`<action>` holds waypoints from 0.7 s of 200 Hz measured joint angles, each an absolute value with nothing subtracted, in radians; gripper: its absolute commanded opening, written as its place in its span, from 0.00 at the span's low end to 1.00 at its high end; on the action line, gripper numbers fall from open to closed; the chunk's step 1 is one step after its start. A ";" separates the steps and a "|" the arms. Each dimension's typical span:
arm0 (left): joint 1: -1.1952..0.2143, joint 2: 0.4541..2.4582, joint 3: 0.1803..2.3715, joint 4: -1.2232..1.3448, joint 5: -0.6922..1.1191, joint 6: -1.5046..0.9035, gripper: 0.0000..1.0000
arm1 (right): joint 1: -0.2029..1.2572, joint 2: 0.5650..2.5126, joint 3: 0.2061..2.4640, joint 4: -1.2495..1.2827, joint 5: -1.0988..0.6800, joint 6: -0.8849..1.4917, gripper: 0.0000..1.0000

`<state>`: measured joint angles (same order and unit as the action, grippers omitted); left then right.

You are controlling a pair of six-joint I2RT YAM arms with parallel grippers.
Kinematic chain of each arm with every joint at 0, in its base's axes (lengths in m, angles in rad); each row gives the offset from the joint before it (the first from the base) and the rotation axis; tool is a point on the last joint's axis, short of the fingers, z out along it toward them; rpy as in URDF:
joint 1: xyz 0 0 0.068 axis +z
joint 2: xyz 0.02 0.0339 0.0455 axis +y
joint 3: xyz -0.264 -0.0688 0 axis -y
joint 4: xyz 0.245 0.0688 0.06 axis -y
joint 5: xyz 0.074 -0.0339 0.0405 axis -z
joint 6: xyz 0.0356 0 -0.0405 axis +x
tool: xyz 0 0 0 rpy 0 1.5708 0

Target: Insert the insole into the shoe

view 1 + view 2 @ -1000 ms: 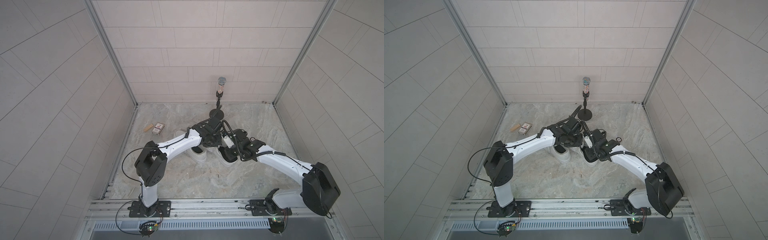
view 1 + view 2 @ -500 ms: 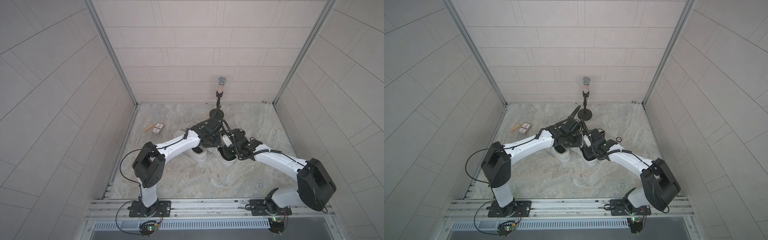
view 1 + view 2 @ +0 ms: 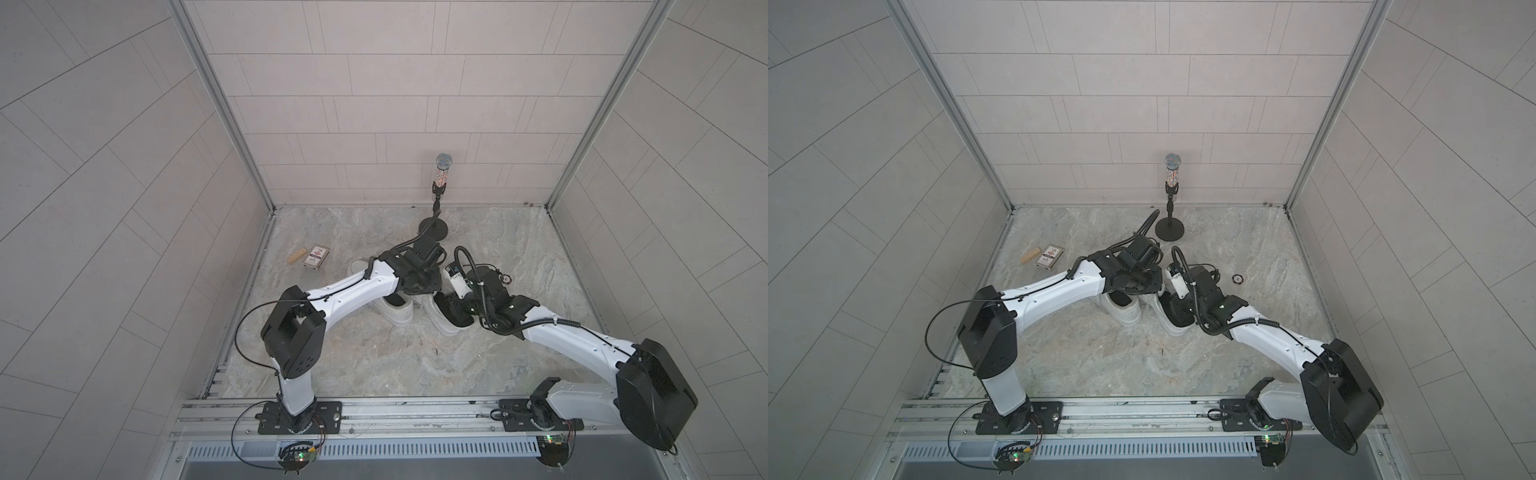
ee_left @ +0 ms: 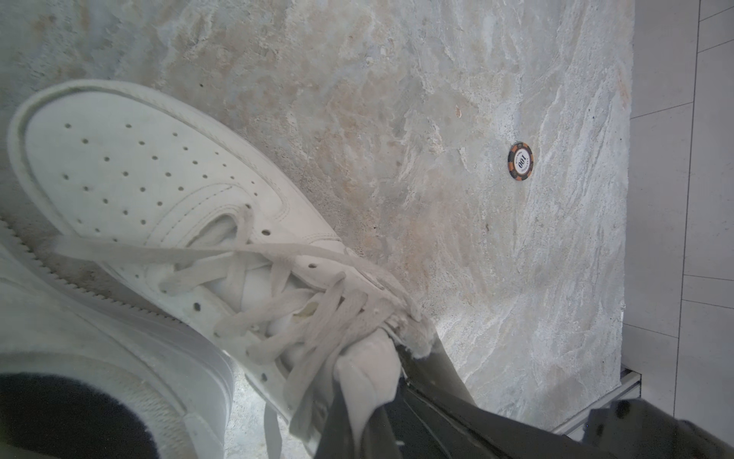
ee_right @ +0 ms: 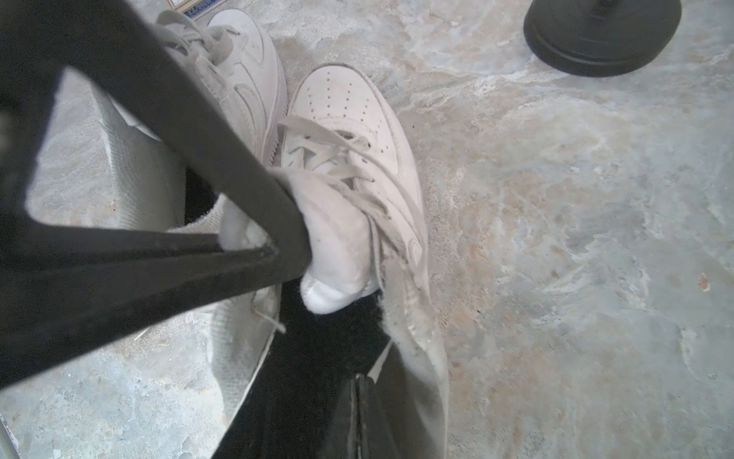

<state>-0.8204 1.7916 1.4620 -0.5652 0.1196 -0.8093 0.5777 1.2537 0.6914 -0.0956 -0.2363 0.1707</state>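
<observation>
Two white sneakers stand side by side on the marble floor. My left gripper (image 4: 369, 397) is shut on the tongue (image 5: 337, 222) of the shoe (image 5: 357, 107) nearer the right arm and holds it up, away from the opening. The black insole (image 5: 310, 357) lies inside that shoe, under the raised tongue. My right gripper (image 5: 359, 381) reaches into the heel opening, shut, with its tips on the insole. In both top views the two grippers meet over this shoe (image 3: 446, 328) (image 3: 1173, 328).
The other sneaker (image 3: 395, 313) touches the first on its left, with a dark inside. A microphone stand's black base (image 3: 433, 228) sits behind the shoes. A card deck (image 3: 316, 256) and a wooden block (image 3: 297, 255) lie far left. A poker chip (image 3: 1237, 279) lies to the right.
My right gripper has closed and its elbow has moved a little right and toward the front, with the wrist still over the shoe. The left arm keeps its hold on the tongue.
</observation>
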 measured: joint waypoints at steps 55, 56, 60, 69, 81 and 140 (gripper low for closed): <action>-0.808 1.790 1.430 -0.538 0.140 -0.824 0.00 | 0.582 1.324 0.711 -0.039 -0.246 0.104 0.00; -0.807 1.789 1.430 -0.537 0.141 -0.825 0.00 | 0.582 1.325 0.711 -0.038 -0.246 0.104 0.00; -0.806 1.789 1.429 -0.535 0.141 -0.827 0.00 | 0.582 1.332 0.714 -0.033 -0.243 0.102 0.00; -0.803 1.786 1.425 -0.529 0.141 -0.831 0.00 | 0.582 1.343 0.720 -0.025 -0.237 0.097 0.00; -0.801 1.778 1.414 -0.521 0.140 -0.834 0.00 | 0.582 1.359 0.729 -0.015 -0.226 0.085 0.00; -0.801 1.770 1.394 -0.492 0.152 -0.838 0.00 | 0.586 1.431 0.757 0.039 -0.170 0.032 0.00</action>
